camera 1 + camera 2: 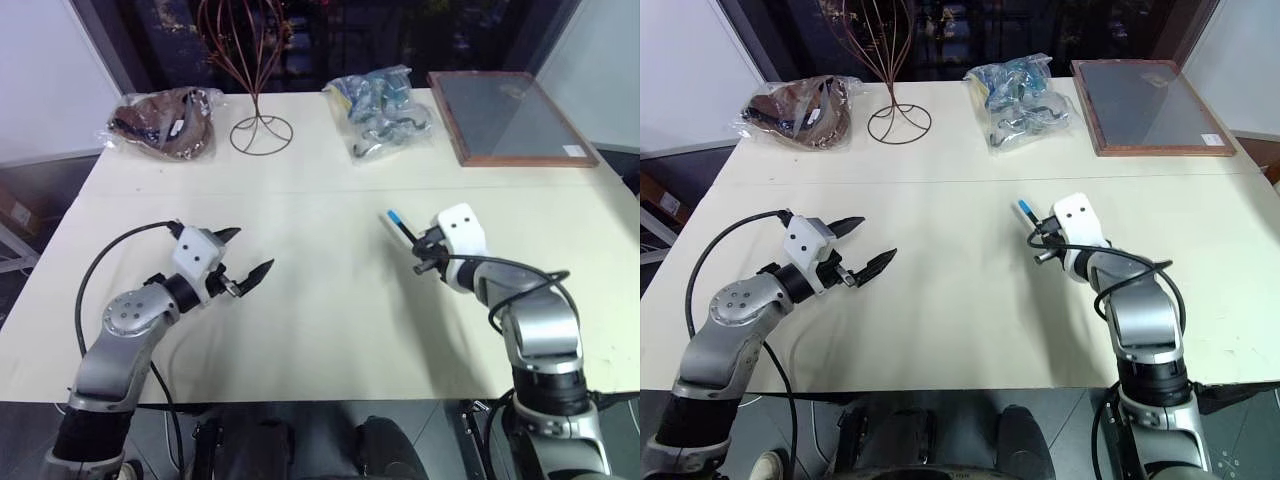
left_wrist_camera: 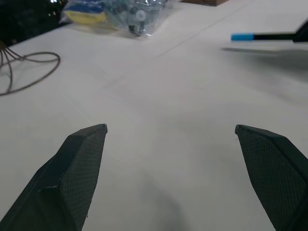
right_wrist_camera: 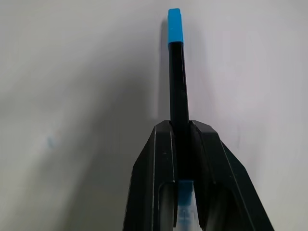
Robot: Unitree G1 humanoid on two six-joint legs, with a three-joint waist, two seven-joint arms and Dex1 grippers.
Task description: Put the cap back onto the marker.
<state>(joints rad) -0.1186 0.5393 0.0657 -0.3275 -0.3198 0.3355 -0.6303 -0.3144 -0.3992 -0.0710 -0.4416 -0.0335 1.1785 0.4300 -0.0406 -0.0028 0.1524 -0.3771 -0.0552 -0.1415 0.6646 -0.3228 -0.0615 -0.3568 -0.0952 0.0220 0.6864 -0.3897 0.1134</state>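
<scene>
Over the table's (image 1: 330,330) right side, marker (image 3: 177,82) clamped by right gripper (image 3: 179,126), blue cap (image 3: 175,26) already on; left gripper (image 1: 248,252) spread, empty.

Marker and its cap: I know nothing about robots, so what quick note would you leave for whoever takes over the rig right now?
Left tool: open, empty, above the table.
Right tool: shut on the marker, holding it off the table.
Cap: appears to sit on the marker's far end, away from the right tool.
Done: capping, as far as the views show.
Left: check that the cap is seated, then probably set the marker down and let go.
</scene>
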